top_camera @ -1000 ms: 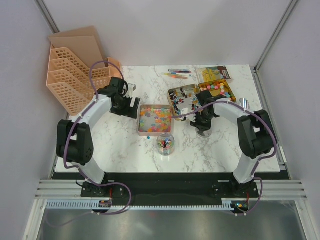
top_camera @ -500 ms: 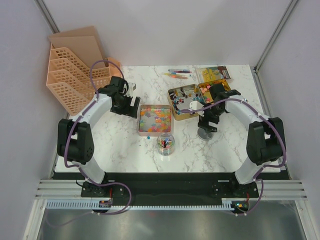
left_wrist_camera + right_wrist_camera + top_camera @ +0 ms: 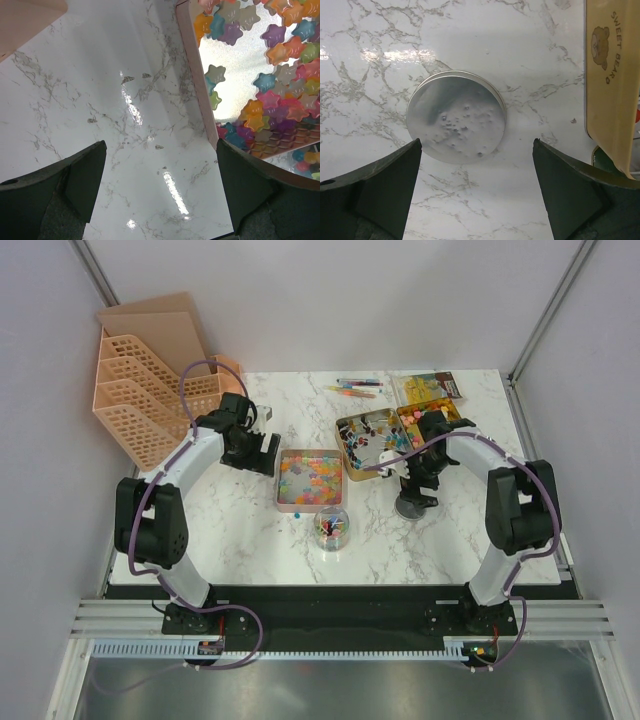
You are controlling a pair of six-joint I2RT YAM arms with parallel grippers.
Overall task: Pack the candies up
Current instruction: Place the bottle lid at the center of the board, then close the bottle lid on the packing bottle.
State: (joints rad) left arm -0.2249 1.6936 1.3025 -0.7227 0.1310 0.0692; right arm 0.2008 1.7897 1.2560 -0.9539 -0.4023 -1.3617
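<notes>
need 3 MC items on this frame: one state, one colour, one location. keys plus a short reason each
1. The left tool is:
A. shut on something
B. open and empty
C. out of every view

2. The tray holding the star candies is:
A. blue
B. black
C. pink

3. The round silver lid lies:
A. on the table beneath the open right tool
B. inside the tray
C. in the left tool

Key:
1 B: the left wrist view shows both fingers spread wide over bare marble with nothing between them.
2 C: its rim is pale pink in the left wrist view.
3 A: the right wrist view shows it flat on the marble, framed by the spread fingers.
</notes>
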